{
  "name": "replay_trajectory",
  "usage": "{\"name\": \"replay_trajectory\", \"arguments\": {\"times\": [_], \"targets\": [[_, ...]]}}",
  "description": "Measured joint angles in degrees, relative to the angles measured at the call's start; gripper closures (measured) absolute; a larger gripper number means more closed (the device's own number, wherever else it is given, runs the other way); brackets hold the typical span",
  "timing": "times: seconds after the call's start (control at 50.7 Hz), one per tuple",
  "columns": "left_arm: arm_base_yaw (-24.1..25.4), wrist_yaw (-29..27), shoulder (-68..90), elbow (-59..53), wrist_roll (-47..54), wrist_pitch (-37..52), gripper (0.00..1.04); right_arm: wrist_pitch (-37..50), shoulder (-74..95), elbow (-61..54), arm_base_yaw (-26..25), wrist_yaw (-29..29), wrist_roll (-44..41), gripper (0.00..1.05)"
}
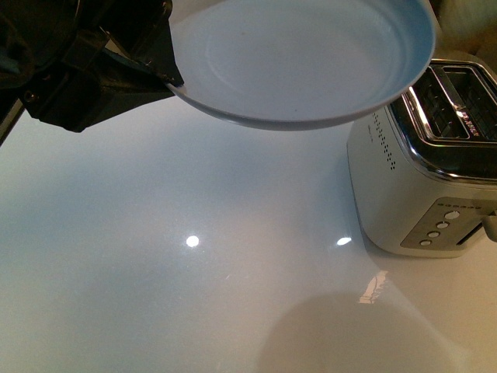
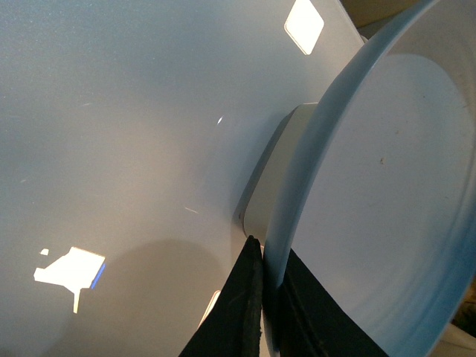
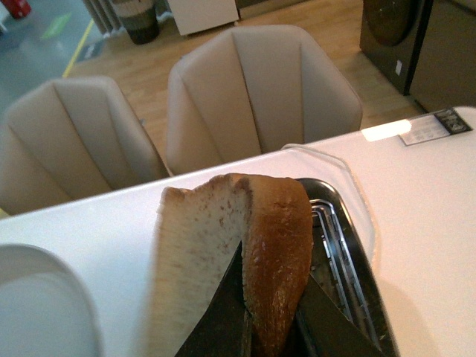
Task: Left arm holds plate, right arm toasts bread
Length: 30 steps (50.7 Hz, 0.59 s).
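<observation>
At the toaster point(image 3: 349, 260), I've got the right gripper point(image 3: 271, 297) clamped on the bread point(image 3: 216, 245), one finger on each flat face and the jaws only a slice-thickness apart. The slice stands on edge with its crust side toward the toaster's open slots. It's next to the near slot, not in it. I can't tell its height over the toaster from the wrist view, and the right arm isn't in the front view.

Left of the toaster, the left gripper point(image 1: 165, 71) pinches the plate point(image 1: 311, 54) by its rim, with the jaws nearly closed, one finger inside the rim and one under it. The plate is up off the table point(image 1: 155, 295), and its right edge overlaps the toaster's top corner in the front view. Beyond the toaster, past the table edge, are two beige chairs point(image 3: 260, 97).
</observation>
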Motion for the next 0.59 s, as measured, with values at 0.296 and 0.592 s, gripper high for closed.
{"name": "replay_trajectory", "arguments": {"times": [0.296,0.592], "targets": [[0.0,0.0,-0.1,0.0,-0.2,0.0,1.02,3.2,10.8,2.4,-3.1,0.4,-14.1,1.01],[0.0,0.0,-0.1,0.0,-0.2,0.0,1.02,5.2,16.5,4.7,-3.8,-0.1,-18.0,1.01]]}}
